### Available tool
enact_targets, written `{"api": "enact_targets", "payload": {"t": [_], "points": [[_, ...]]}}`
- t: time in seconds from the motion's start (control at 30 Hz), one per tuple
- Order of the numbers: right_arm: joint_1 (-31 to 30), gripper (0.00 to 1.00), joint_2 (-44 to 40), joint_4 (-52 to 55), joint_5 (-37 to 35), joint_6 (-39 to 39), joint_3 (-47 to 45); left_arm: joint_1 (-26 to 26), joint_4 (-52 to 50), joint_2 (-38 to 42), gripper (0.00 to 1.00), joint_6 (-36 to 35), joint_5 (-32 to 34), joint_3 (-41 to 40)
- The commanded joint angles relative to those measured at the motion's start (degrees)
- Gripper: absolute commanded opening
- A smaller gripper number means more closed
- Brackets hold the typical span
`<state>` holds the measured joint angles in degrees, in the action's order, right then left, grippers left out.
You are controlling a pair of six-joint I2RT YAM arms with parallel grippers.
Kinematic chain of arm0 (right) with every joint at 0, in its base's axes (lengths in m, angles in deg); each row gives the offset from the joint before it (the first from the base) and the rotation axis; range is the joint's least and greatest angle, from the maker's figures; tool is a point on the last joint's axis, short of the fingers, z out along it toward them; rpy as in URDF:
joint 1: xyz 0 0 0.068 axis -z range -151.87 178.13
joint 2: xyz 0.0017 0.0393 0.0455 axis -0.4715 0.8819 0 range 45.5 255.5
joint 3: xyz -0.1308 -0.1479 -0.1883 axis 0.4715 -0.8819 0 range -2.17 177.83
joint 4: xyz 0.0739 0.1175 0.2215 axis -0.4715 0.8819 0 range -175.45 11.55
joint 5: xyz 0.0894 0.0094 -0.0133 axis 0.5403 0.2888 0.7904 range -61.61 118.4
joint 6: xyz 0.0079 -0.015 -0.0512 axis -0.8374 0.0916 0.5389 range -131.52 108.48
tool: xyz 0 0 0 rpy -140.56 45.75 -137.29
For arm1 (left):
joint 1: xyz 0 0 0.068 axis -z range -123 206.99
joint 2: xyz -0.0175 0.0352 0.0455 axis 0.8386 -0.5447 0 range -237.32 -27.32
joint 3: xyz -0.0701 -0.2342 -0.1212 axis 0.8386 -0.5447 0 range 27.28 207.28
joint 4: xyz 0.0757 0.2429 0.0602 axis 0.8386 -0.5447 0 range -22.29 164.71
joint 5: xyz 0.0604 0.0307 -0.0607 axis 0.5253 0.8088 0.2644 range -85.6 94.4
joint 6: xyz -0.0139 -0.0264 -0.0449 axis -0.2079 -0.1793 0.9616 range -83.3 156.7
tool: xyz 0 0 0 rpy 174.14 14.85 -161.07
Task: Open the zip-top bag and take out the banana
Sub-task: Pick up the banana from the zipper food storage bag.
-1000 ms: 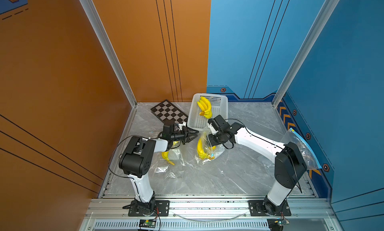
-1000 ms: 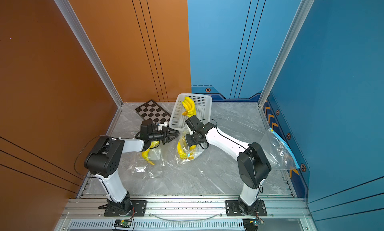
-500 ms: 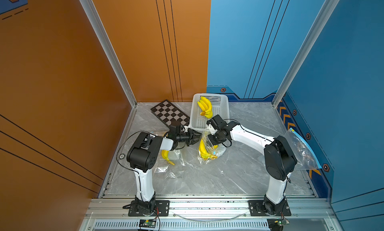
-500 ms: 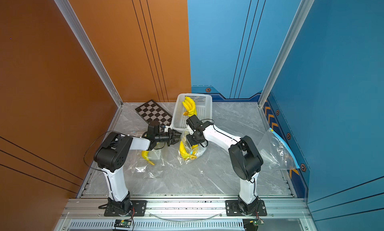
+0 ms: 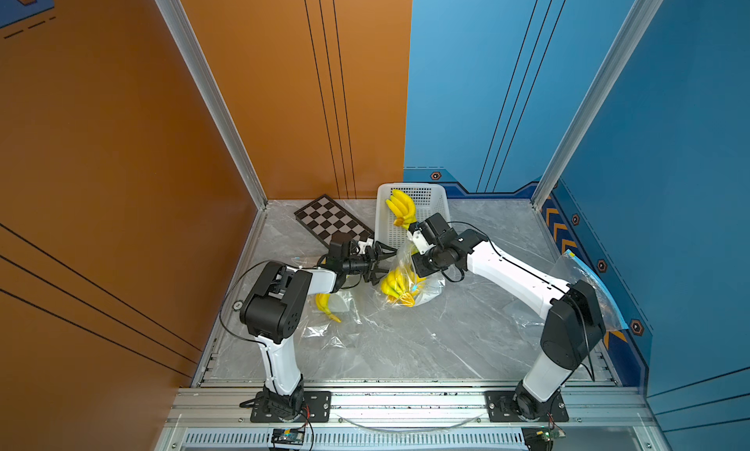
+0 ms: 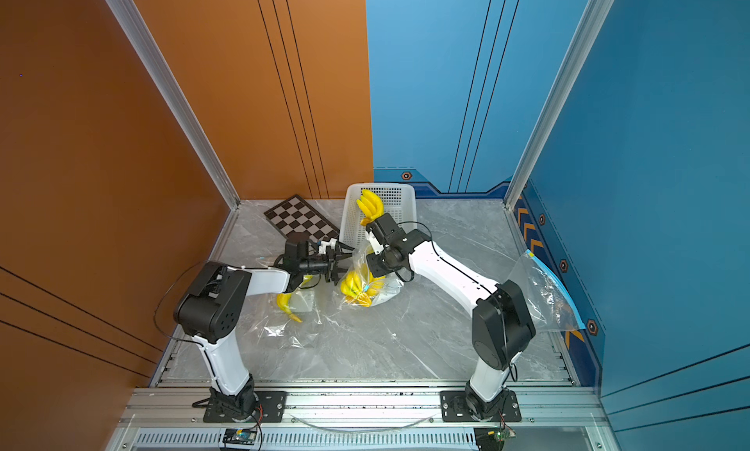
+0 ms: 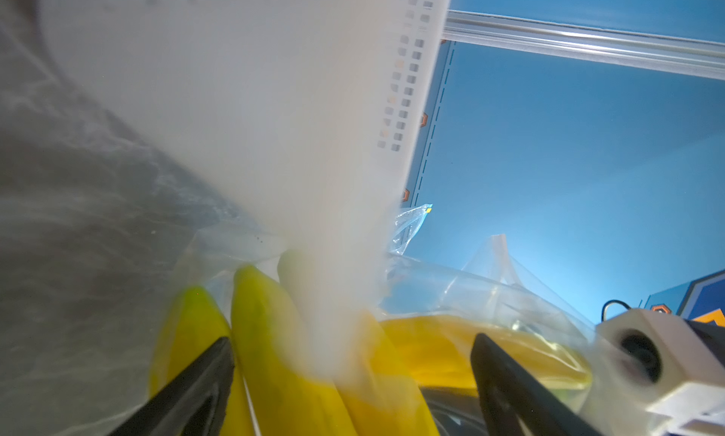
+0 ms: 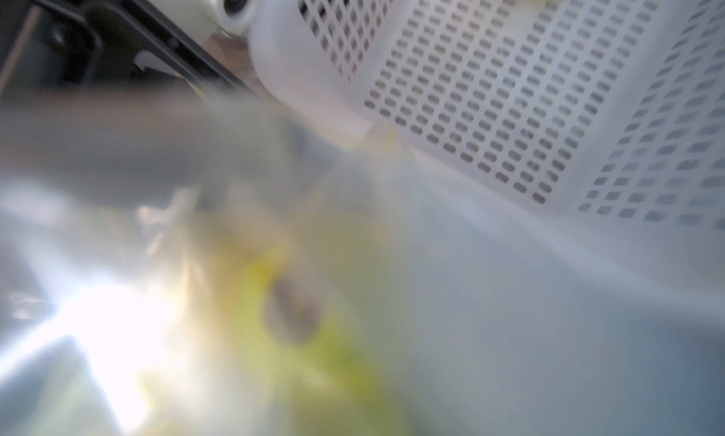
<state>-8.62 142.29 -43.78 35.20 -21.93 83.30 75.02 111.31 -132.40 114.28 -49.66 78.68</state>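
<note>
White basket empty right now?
No, a yellow banana bunch lies inside the white basket, plain in both top views.

**Cam layout: 2 overhead, 2 wrist**

Both top views sit high over the front rail, pitched steeply down toward the back corner. They share the whole desk point(image 5: 446, 347) and both arms, with a slight sideways offset. Left wrist: low, very close, facing the white basket point(image 7: 274, 100) and banana bunch point(image 7: 266, 328), left gripper point(image 7: 351, 339) jaws at frame edge. Right wrist: up against the zip-top bag point(image 8: 98, 226), mostly blurred, shares that basket point(image 8: 510, 120).
</note>
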Motion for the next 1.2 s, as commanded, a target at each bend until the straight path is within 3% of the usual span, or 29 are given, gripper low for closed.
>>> {"api": "enact_targets", "payload": {"t": [0.0,0.13,0.27,0.4,0.63,0.7,0.77,0.97,1.07,1.17], "points": [[-0.5,0.19,-4.4,4.3,-2.1,2.3,3.1,0.1,1.4,5.5,0.98,-1.3,-0.3,-0.6],[-0.2,0.19,-6.2,7.0,-1.2,1.6,5.7,0.2,1.3,9.2,0.98,-0.4,1.1,-3.5],[-2.9,0.19,-7.6,8.7,-5.5,5.2,5.6,0.1,0.9,11.7,0.98,-0.4,1.9,-6.5],[-7.4,0.19,-4.4,17.1,-11.1,10.2,10.9,0.2,0.0,12.9,0.98,0.0,1.3,-8.2],[-5.0,0.20,-12.4,7.4,-14.8,6.7,7.1,-1.5,-3.7,15.4,0.98,-1.3,2.5,-11.9],[-6.7,0.20,-12.3,8.3,-13.9,9.7,7.4,-1.9,-6.4,16.8,0.98,-3.4,2.4,-10.9],[-7.9,0.20,-11.4,11.0,-17.6,11.1,8.6,-2.4,-10.6,18.3,0.98,-6.4,2.6,-9.1],[-10.8,0.20,-14.3,8.1,-23.5,13.0,6.4,-2.7,-33.7,22.4,0.98,-21.6,5.0,0.5],[-10.6,0.20,-14.5,6.7,-24.9,13.8,5.7,-2.4,-35.2,21.8,0.98,-22.3,4.2,1.6],[-10.4,0.20,-14.5,6.8,-31.5,13.7,7.3,-2.0,-35.2,21.7,0.98,-22.2,4.1,1.3]]}}
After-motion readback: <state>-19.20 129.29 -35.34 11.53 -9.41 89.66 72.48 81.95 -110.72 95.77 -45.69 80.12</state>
